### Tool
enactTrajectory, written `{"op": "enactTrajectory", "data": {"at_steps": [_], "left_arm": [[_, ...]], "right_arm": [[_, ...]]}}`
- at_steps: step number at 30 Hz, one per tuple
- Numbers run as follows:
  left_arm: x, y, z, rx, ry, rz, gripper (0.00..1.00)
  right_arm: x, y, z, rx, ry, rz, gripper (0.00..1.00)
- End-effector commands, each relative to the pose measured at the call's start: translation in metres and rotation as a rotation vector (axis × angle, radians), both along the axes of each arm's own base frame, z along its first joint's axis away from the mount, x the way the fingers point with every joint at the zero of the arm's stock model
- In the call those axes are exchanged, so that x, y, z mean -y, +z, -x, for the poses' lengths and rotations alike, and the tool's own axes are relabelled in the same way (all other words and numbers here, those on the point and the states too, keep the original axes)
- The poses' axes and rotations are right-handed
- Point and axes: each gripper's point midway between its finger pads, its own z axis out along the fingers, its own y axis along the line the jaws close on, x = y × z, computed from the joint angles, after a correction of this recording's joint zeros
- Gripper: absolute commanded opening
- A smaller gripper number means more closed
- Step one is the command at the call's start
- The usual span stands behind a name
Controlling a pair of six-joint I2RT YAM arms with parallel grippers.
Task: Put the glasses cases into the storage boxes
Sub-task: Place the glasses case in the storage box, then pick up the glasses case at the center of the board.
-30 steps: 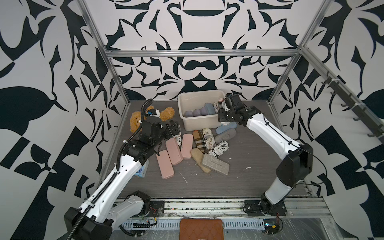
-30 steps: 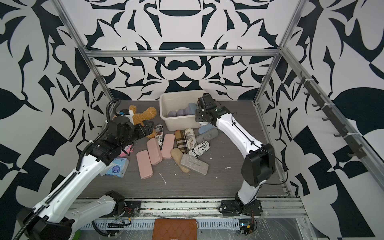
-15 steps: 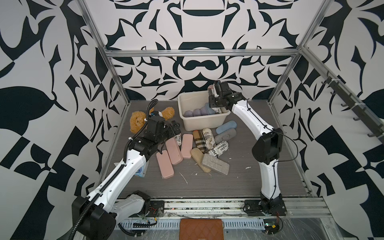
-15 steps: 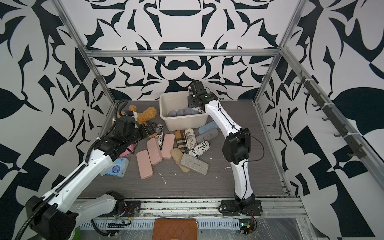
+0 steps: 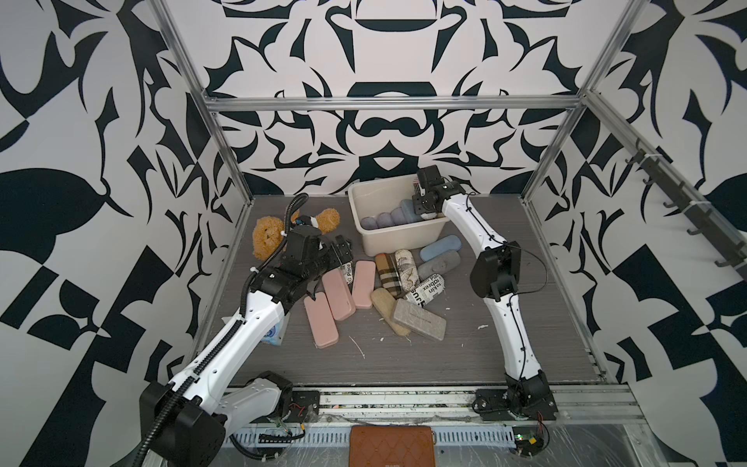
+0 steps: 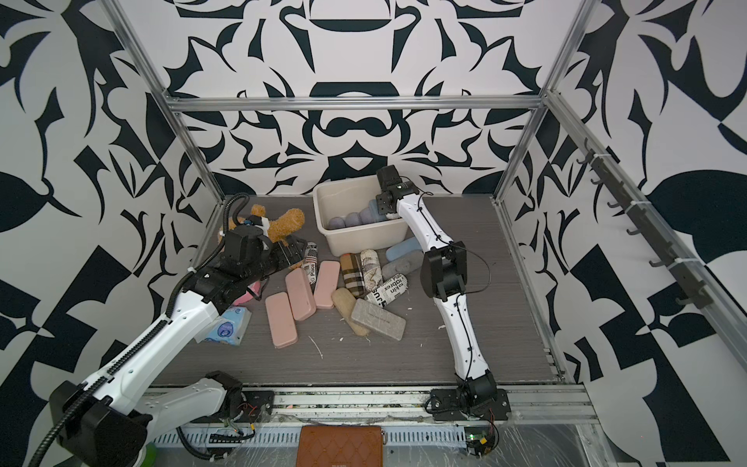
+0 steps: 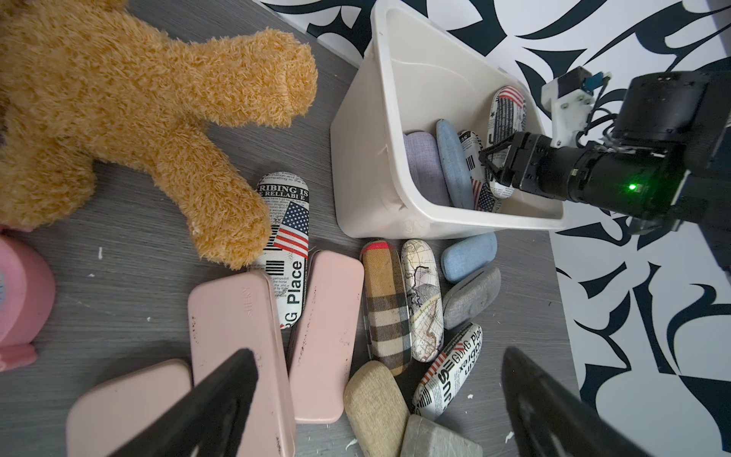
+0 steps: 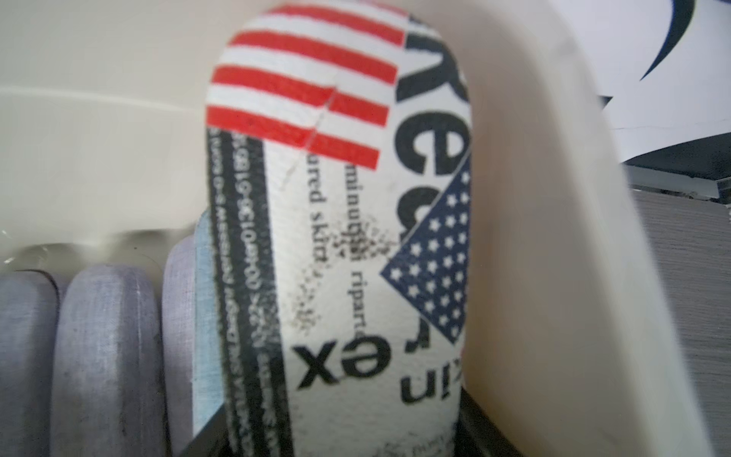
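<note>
**Right end effector grips a case inside the tub; left one hangs wide open over the pile**

The grey desk [image 5: 444, 364] carries nearly everything. The cream tub [image 5: 398, 238] sits upright at the middle of its far edge. Left of the tub lies a plush bear [image 5: 266, 238], one leg resting against a flag-print case [image 7: 288, 245] that lies flat on the desk. A brown wallet [image 5: 391, 444] lies off the desk, by the near rail. A tissue pack [image 6: 224, 329] sits near the desk's left edge, partly under the left arm.

The loose cases crowd together in front of the tub.
- Three pink cases [image 5: 338, 295] lie side by side, partly overlapping.
- A plaid case [image 5: 388, 275] and a map case [image 5: 406, 267] touch along their long sides.
- A blue case [image 5: 440, 247] lies just beside the tub's front wall, with a grey case [image 5: 438, 265] next to it.
- A loose newsprint case [image 5: 424, 289] lies against the grey case.
- A tan case [image 5: 388, 309] and a felt case [image 5: 418, 319] touch at the near side of the pile.

Inside the tub, lilac cases [image 8: 106, 356] stand on edge in a row, with a blue-grey case [image 7: 453, 166] beside them.

The right end effector [image 7: 490, 162] reaches into the tub's right end. Its jaws are partly closed on the sides of a newsprint case [image 8: 336, 198], which stands on end just beside the tub's end wall.

The left end effector [image 7: 379, 407] hangs over the pile by the pink cases. Its jaws are spread wide and hold nothing.
</note>
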Motion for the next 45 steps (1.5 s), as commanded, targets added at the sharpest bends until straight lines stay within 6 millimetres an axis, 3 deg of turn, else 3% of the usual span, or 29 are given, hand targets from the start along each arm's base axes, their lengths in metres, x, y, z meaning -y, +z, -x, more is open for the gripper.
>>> {"op": "enactTrajectory", "data": {"at_steps": [1,4,8,13,23,31,33,37,41,45], "left_arm": [[0.002,0.017,-0.004,0.038,-0.004,0.011,0.99],[0.002,0.014,-0.004,0.031,-0.003,0.007,0.99],[0.004,0.015,-0.004,0.028,-0.013,0.013,0.99],[0.005,0.012,-0.005,0.020,-0.015,0.011,0.99],[0.014,0.015,-0.002,0.018,-0.064,0.038,0.99],[0.020,0.018,0.000,0.020,-0.098,0.057,0.99],[0.021,0.019,0.001,0.021,-0.102,0.062,0.99],[0.029,0.024,0.004,0.027,-0.144,0.094,0.99],[0.030,0.026,0.005,0.033,-0.154,0.103,0.99],[0.027,0.026,0.004,0.041,-0.142,0.093,0.99]], "right_arm": [[-0.002,0.021,-0.005,0.059,0.006,0.015,0.65],[-0.002,0.009,-0.006,0.035,0.007,0.020,0.68],[0.005,-0.003,-0.001,0.003,-0.021,0.049,0.81],[0.004,-0.007,0.009,-0.022,-0.021,0.042,0.85],[-0.019,0.112,0.035,0.146,0.048,-0.082,1.00],[-0.013,0.152,0.049,0.194,0.038,-0.076,0.98],[-0.021,0.168,0.062,0.211,0.085,-0.083,0.93],[-0.041,0.193,0.112,0.282,0.172,-0.042,0.86],[-0.046,0.183,0.176,0.284,0.226,-0.086,0.85],[-0.046,0.138,0.241,0.214,0.364,-0.181,0.88]]}}
